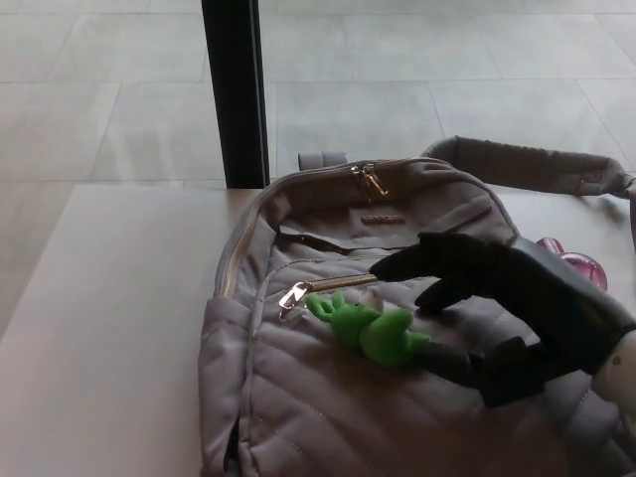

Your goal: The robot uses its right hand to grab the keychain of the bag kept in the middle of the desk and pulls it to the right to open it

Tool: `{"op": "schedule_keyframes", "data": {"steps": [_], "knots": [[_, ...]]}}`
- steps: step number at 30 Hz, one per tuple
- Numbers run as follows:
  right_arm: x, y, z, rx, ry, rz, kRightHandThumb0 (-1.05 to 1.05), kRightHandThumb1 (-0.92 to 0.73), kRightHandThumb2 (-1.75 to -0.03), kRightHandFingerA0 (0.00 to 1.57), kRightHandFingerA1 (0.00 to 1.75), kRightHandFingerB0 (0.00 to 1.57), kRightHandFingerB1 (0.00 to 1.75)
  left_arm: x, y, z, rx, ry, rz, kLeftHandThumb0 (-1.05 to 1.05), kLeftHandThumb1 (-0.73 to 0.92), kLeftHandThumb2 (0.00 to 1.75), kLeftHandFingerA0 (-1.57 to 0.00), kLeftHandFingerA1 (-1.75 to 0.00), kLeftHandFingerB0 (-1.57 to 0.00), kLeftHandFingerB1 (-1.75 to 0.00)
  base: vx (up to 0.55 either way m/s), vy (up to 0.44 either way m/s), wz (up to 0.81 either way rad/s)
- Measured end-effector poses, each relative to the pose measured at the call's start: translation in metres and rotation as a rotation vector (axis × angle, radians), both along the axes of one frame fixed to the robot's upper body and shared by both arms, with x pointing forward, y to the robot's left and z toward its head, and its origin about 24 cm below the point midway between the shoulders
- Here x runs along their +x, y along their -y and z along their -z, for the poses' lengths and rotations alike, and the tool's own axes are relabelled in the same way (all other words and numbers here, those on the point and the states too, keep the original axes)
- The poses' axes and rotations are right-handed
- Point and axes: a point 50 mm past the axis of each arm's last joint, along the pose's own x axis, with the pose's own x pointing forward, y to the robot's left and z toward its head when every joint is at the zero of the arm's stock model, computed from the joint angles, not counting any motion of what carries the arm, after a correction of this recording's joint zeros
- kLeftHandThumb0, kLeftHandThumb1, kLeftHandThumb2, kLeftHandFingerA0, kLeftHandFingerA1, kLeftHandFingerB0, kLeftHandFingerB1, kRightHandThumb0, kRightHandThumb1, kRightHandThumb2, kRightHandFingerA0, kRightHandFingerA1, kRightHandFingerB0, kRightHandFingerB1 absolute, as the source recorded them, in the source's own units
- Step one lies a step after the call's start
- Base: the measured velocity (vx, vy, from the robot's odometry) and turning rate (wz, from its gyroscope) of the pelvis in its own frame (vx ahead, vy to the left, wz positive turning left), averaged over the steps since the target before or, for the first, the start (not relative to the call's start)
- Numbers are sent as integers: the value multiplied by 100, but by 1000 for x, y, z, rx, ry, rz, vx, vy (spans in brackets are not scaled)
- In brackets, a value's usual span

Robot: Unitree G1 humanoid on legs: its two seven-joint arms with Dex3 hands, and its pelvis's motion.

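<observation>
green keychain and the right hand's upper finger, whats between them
In the head view, only grey quilted bag fabric and a stretch of its gold front zipper lie between the green keychain and the right hand; nothing else intervenes.

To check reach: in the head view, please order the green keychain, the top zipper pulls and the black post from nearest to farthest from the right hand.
From the right hand:
1. green keychain, just below its fingers.
2. top zipper pulls, at the bag's top.
3. black post, behind the desk, left.
</observation>
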Motion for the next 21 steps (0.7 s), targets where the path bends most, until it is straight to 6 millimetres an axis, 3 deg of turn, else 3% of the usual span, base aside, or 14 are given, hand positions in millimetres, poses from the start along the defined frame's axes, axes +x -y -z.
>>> {"op": "schedule_keyframes", "data": {"steps": [1,2,3,10,11,12,13,16,18,19,20,21], "knots": [[-1,-1,1,-13,7,-2,-81,-55,-99,60,69,45,51,0,0,0,-1,1,0,-51,49,85,-49,-65,-33,-52,0,0,0],[-1,-2,1,-23,13,-5,-82,-56,-100,60,69,44,51,1,0,0,-2,3,-1,-47,62,58,-55,-57,-42,-40,0,0,0],[-2,-4,1,-35,22,-8,-86,-72,-63,62,64,51,41,1,0,0,-3,4,-2,-52,49,84,-51,-64,-35,-52,0,0,0],[-7,-10,2,-102,87,-22,-89,-73,-63,68,75,53,46,1,0,0,-8,4,-1,-54,51,84,-48,-62,-35,-52,0,0,0],[-8,-10,2,-110,97,-24,-89,-73,-62,66,74,53,46,0,0,0,-11,4,0,-49,63,59,-53,-52,-42,-39,0,0,0],[-9,-11,2,-119,108,-27,-89,-73,-62,66,74,53,46,0,0,0,-14,5,2,-49,63,59,-53,-52,-42,-39,0,0,0],[-10,-11,2,-127,118,-29,-88,-73,-62,63,72,52,47,0,1,0,-16,6,4,-52,49,83,-47,-61,-36,-52,0,0,0],[-11,-12,0,-153,152,-29,-88,-72,-62,69,87,51,48,0,0,0,-25,14,0,-50,50,84,-48,-64,-36,-53,0,0,0],[-11,-12,0,-170,173,-27,-88,-72,-62,75,84,51,47,0,1,0,-33,20,0,-53,50,85,-50,-63,-38,-53,0,0,0],[-10,-12,0,-179,182,-25,-85,-56,-104,82,88,44,55,1,1,0,-34,19,3,-53,51,87,-51,-63,-37,-52,0,0,0],[-10,-12,0,-185,189,-22,-85,-56,-104,82,88,44,55,1,1,0,-34,16,8,-53,51,87,-51,-63,-37,-52,0,0,0],[-10,-12,0,-192,199,-18,-84,-69,-62,80,84,52,44,1,1,0,-34,15,15,-49,64,59,-56,-52,-44,-39,0,0,0]]}}
